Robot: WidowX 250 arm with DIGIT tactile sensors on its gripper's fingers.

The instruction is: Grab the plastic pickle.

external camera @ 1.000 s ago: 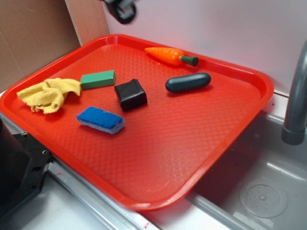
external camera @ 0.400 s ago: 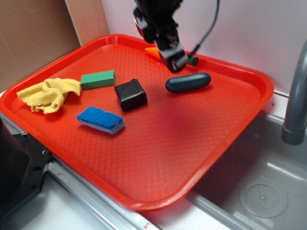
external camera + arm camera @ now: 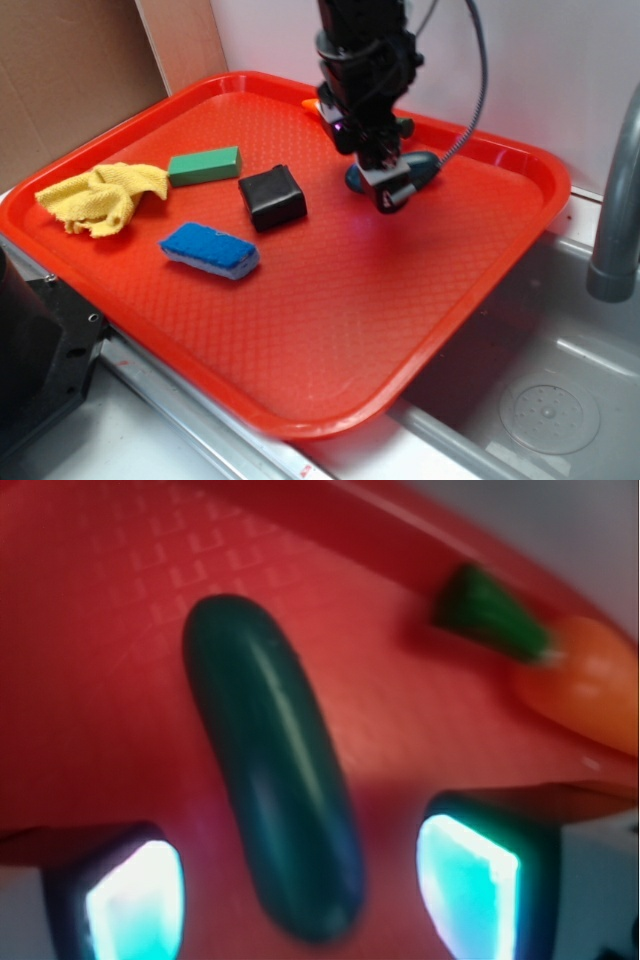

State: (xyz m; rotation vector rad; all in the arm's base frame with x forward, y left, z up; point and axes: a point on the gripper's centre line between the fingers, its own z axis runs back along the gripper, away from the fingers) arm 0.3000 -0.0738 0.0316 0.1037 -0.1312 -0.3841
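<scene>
Your gripper (image 3: 300,885) hangs jaws spread over the plastic pickle (image 3: 270,780), which lies flat on the red tray (image 3: 330,300) near the toy carrot (image 3: 560,670); it looks light, stiff and slick, so pinch its middle across the short axis.

The pickle (image 3: 270,780) is smooth, glossy dark plastic. The tray (image 3: 330,330) is red plastic with a fine diamond texture. The carrot (image 3: 585,675) looks like slick plastic. The yellow rag (image 3: 100,197) is soft cloth, the sponge (image 3: 210,248) fuzzy blue on top. The faucet (image 3: 615,200) is dull grey metal.
</scene>
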